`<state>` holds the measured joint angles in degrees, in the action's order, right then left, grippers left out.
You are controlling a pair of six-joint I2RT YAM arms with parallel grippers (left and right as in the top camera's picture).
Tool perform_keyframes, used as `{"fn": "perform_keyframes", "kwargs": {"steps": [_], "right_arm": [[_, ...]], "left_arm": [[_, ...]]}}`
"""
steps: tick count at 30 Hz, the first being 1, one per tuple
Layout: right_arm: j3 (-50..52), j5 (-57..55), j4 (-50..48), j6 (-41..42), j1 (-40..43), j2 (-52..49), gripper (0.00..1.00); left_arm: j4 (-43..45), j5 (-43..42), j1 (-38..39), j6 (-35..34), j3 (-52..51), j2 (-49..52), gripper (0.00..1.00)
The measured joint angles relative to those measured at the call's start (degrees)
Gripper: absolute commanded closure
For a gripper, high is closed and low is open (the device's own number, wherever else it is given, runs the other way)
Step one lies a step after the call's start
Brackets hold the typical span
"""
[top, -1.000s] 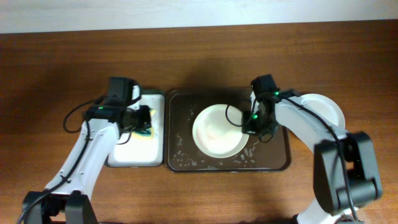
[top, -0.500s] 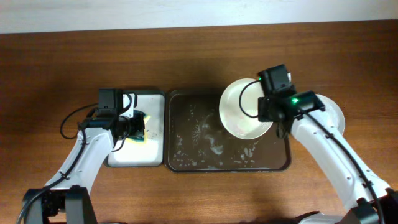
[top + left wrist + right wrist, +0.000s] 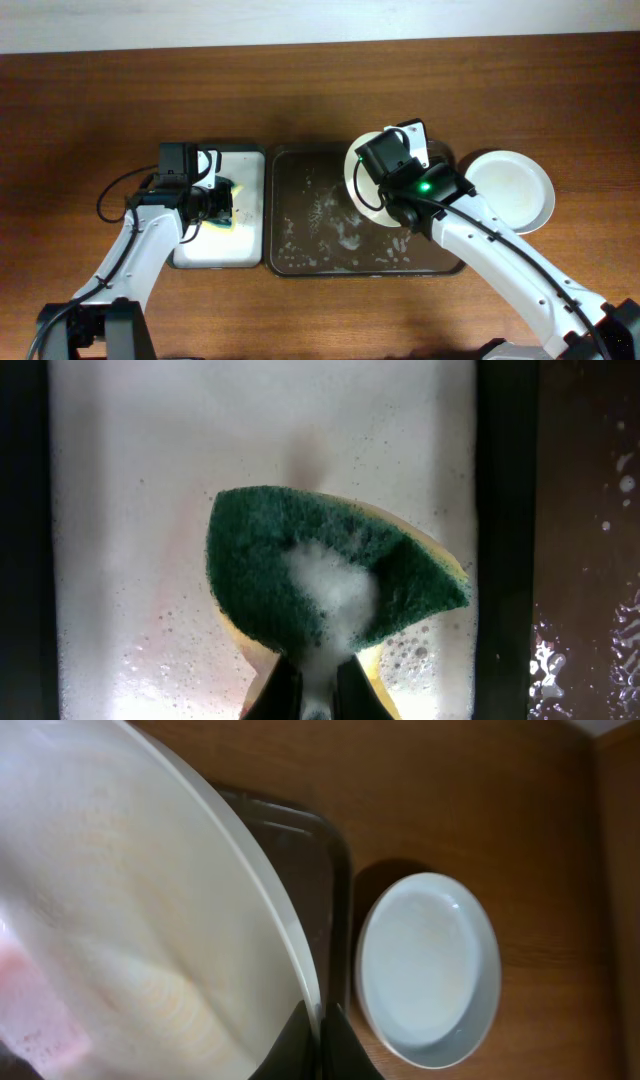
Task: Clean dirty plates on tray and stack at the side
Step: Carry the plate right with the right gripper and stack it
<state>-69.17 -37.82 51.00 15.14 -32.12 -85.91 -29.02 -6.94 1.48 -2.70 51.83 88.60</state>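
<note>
A glossy white plate (image 3: 120, 920), faintly pink-smeared at its lower left, is held tilted over the upper right of the foam-specked dark brown tray (image 3: 300, 245), its rim clenched by the right gripper (image 3: 320, 1032). A second pale plate (image 3: 512, 190) is seen on the wooden table (image 3: 100, 100), right of the tray. A soapy green sponge (image 3: 320, 570) is grasped by the left gripper (image 3: 312, 695) over a white tray (image 3: 245, 160).

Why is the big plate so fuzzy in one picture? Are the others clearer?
Right wrist view: the held plate sits too near the lens and looks soft, while the other plate looks crisper. Left wrist view: sponge sharp, foam washed out. Overhead: evenly lit.
</note>
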Motion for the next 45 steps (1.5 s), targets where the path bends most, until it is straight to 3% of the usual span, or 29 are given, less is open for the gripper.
{"fn": "perform_keyframes", "kwargs": {"steps": [23, 35, 38, 41, 43, 45], "right_arm": [[0.0, -24.3, -0.9, -0.35, -6.56, 0.0, 0.96], [0.0, -26.4, -2.16, -0.09, -6.56, 0.0, 0.96], [0.0, -22.12, -2.19, 0.96, -5.29, 0.0, 0.96], [0.0, -13.68, -2.16, 3.19, -0.15, 0.0, 0.96], [0.0, -7.87, -2.16, 4.28, 4.31, 0.0, 0.96], [0.0, -2.29, -2.14, 4.79, 8.96, 0.0, 0.96]], "left_arm": [[3.19, 0.0, 0.0, 0.13, -0.63, 0.0, 1.0], [3.65, 0.0, 0.0, 0.13, -0.63, 0.15, 1.0], [4.39, -0.04, 0.0, 0.13, -0.63, 1.66, 1.0], [4.9, -0.17, 0.0, 0.37, -0.66, 3.91, 0.8], [5.55, -0.15, 0.0, 0.37, -0.66, 4.68, 0.53], [6.51, -0.17, 0.0, 0.63, -0.66, 5.2, 0.37]]}}
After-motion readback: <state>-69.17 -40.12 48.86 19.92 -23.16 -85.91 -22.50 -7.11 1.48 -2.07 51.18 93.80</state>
